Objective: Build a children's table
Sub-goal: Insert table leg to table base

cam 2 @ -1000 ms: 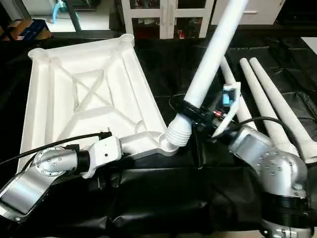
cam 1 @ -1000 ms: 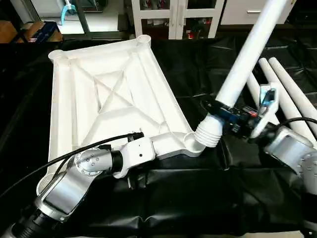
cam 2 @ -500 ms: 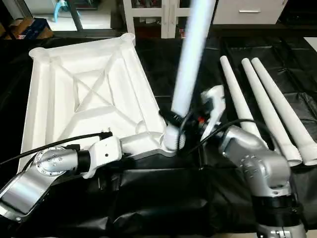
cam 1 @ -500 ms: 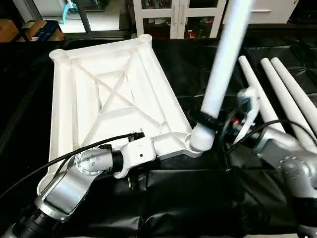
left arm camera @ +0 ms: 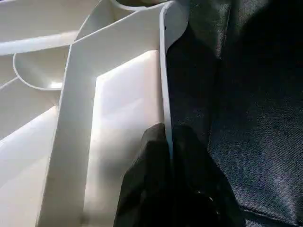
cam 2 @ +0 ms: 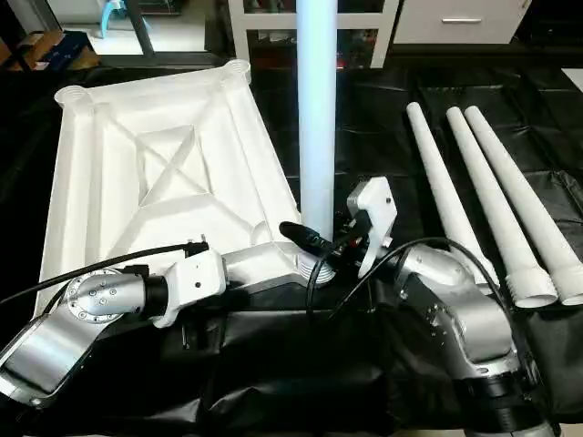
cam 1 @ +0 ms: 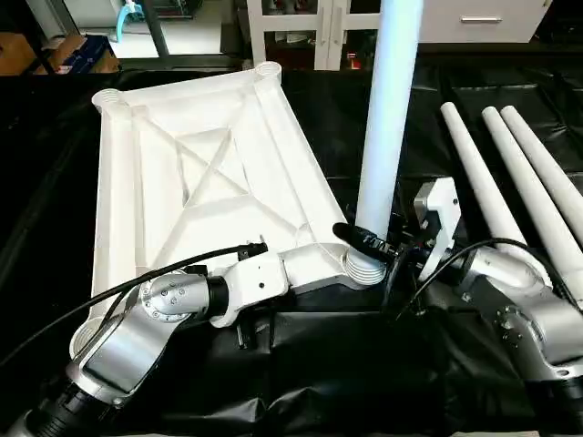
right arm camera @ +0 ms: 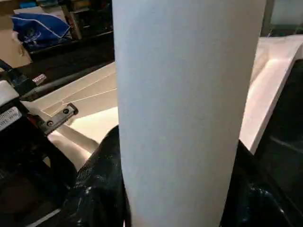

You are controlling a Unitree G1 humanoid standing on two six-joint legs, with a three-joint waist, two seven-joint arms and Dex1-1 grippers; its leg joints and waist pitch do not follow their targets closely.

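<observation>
Table top (cam 1: 200, 173): white plastic, lying underside up on a black cloth (cam 1: 346, 364), X-shaped ribs showing, round sockets at the corners. It takes up the left half of the cloth, its long sides running away from the robot.

Upright leg (cam 1: 387, 127): white tapered tube, standing near vertical with its ribbed lower end in the socket (cam 1: 363, 266) at the top's near right corner. The eye views run it out past the upper edge. The right wrist view gives it close up as a broad white column (right arm camera: 189, 109), with the ribbed underside behind it.

Spare legs (cam 2: 496, 200): three white tubes lying side by side on the right part of the cloth, wide open ends toward the robot, well apart from the top.

Right gripper (cam 1: 369, 244): black fingers about half open and clasped round the upright leg just above the socket. The right wrist view shows a dark finger (right arm camera: 102, 184) on either flank of the tube.

Left gripper (left arm camera: 169, 161): the left wrist view shows its fingers pinched on the thin edge wall of the top, one finger (left arm camera: 147, 179) inside the wall and one outside. The eye views give the silver forearm (cam 1: 155, 314) reaching to the top's near edge.
</observation>
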